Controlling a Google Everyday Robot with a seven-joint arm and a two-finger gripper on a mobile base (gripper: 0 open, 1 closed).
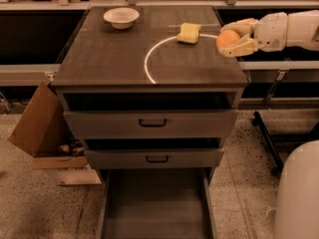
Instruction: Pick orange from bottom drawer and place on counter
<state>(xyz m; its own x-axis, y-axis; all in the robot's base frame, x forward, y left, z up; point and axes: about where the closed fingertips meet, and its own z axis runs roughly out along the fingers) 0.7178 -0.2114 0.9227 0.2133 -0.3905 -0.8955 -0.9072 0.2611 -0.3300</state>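
Nearest us, the bottom drawer is standing pulled right out, its plain grey inside showing nothing in it. Just above, the middle drawer is sitting slightly out and the upper drawer is sticking out a touch less, each showing a dark handle. Off the left side, a cardboard box is leaning on the floor against the cabinet. Up on top, the table is carrying a thin white arc that is curving from near the front edge back toward the far right corner. Now to the action: the pincer is reaching in from the right on its white arm, hanging at the table's right edge, closer to the far right corner than the front one. Its two pale fingers are clamped on the orange, one above and one below. Whether the fruit is touching the top, I cannot tell. Just left of it, the yellow sponge is lying on the far end of the arc. Farthest back, a white bowl is sitting by the far left corner.
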